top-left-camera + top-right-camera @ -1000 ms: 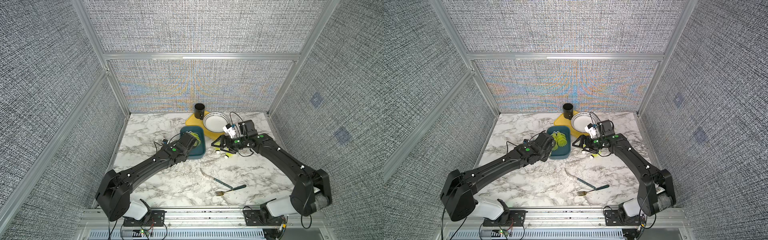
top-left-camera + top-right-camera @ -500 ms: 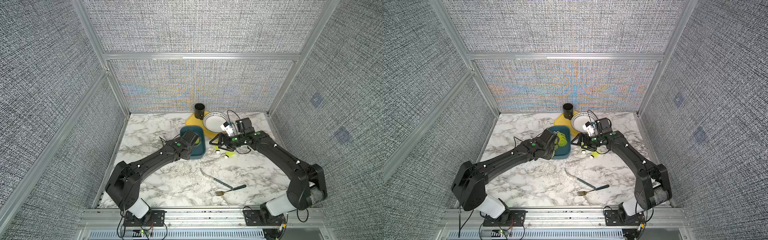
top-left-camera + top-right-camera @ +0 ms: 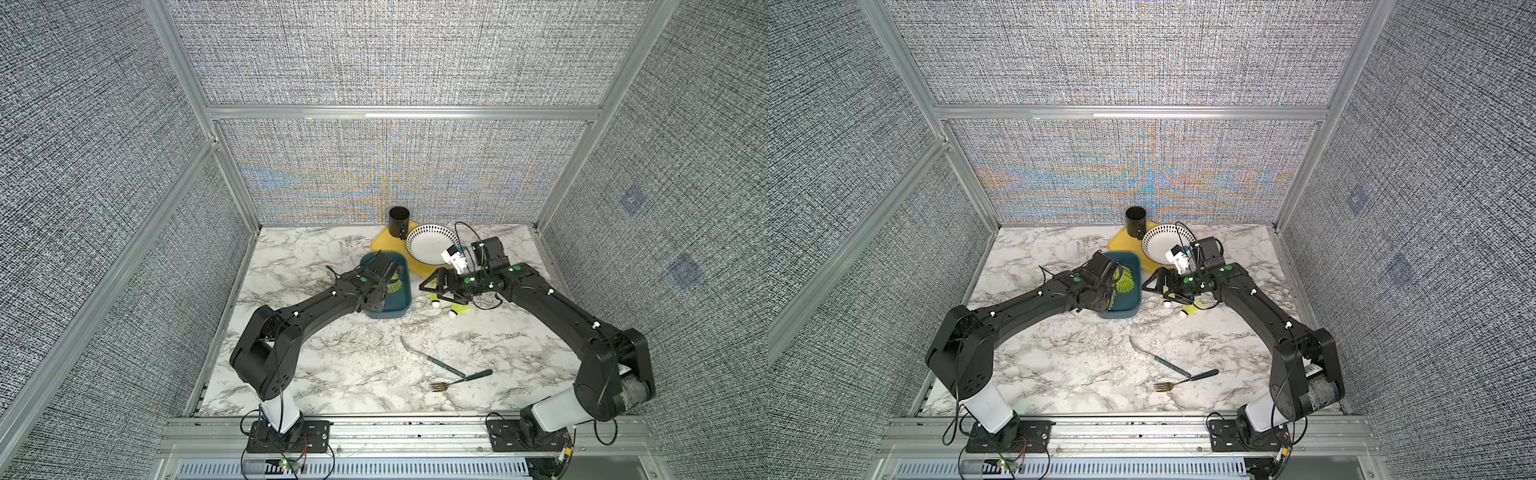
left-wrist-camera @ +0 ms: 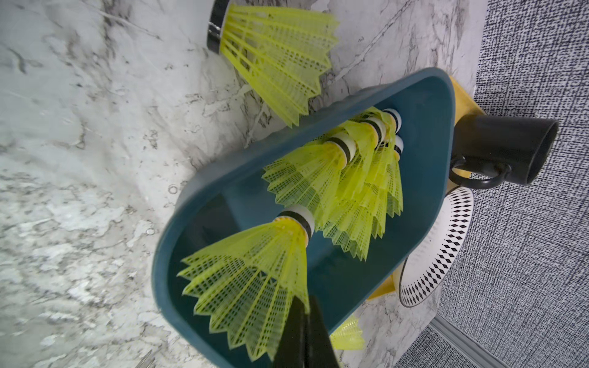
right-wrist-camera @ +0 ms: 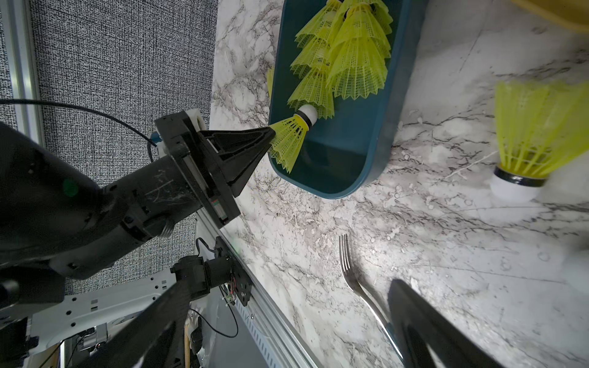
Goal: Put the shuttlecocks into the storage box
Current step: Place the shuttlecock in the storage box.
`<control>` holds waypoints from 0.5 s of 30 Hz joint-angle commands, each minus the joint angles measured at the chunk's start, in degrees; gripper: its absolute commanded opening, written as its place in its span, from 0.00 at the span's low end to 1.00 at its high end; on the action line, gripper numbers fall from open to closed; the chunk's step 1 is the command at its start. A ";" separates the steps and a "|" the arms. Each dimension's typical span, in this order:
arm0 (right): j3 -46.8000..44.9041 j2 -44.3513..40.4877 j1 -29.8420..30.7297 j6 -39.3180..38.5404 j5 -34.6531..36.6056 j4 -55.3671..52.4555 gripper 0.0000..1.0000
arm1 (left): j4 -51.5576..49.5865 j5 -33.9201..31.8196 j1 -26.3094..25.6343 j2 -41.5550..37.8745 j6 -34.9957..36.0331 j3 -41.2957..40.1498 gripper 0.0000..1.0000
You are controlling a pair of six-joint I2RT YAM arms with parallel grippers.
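Reaching farther over the box (image 5: pixel 347 140) than a second ago, my left gripper (image 5: pixel 269 135) is pinching one shuttlecock (image 5: pixel 291 133) by its skirt edge, just above the box floor. A pile (image 4: pixel 350 178) of shuttlecocks is lying toward the box's back end. My right gripper (image 3: pixel 432 286), jaws spread wide, is hovering over two loose shuttlecocks (image 3: pixel 457 309) on the table (image 3: pixel 332 365).

Over storage box (image 3: pixel 386 314), left gripper (image 5: pixel 270 135) advanced toward far end, gripped shuttlecock (image 5: pixel 290 137) carried along above box floor; left arm elbow (image 3: pixel 266 345) drawn nearer box and lowered, arm more steeply arched; right gripper (image 3: pixel 432 286), jaws spread, shifted slightly toward box; right arm elbow (image 3: pixel 611 365) pulled slightly inward toward box.
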 commanded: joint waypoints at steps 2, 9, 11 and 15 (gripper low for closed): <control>-0.15 -0.27 0.08 -0.75 -0.17 0.46 0.99 | 5.54 -1.69 0.52 0.52 2.36 -1.25 0.02; -0.16 0.95 -0.05 -0.51 -2.23 1.30 0.99 | 14.67 -1.66 1.10 1.43 5.70 -5.22 0.02; -0.41 1.59 -0.36 0.73 -3.28 2.40 0.99 | 16.43 -2.18 1.10 1.13 5.89 -6.80 0.02; 0.73 3.17 -1.04 2.89 -4.51 4.34 0.99 | 21.34 -3.78 1.10 0.68 6.06 -10.13 0.02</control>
